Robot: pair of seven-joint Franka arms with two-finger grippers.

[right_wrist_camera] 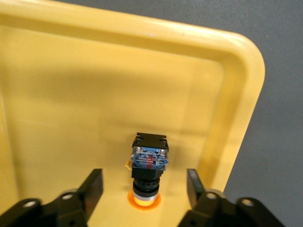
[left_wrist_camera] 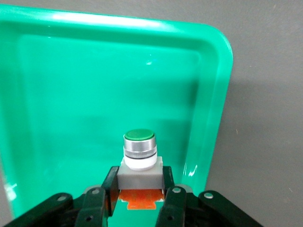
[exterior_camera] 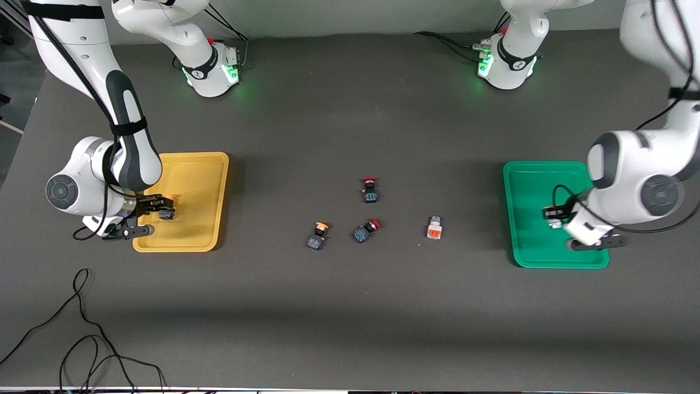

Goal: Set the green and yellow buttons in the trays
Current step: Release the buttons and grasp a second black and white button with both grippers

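My left gripper (exterior_camera: 553,215) is over the green tray (exterior_camera: 525,257), shut on a white-bodied green button (left_wrist_camera: 140,161) with an orange block; the tray's rim (left_wrist_camera: 222,94) shows around it. My right gripper (exterior_camera: 158,211) is low over the yellow tray (exterior_camera: 216,186), open. A yellow button (right_wrist_camera: 149,165) with a black-and-blue body sits in the yellow tray (right_wrist_camera: 246,94) between the fingers (right_wrist_camera: 92,187), touching neither; it also shows in the front view (exterior_camera: 167,212). On the table lie a second yellow button (exterior_camera: 318,235) and a second white green button (exterior_camera: 435,228).
Two red-capped black switches (exterior_camera: 370,190) (exterior_camera: 366,230) lie mid-table near the loose buttons. A black cable (exterior_camera: 82,328) loops on the table nearest the front camera, at the right arm's end. The arm bases stand along the table's farthest edge.
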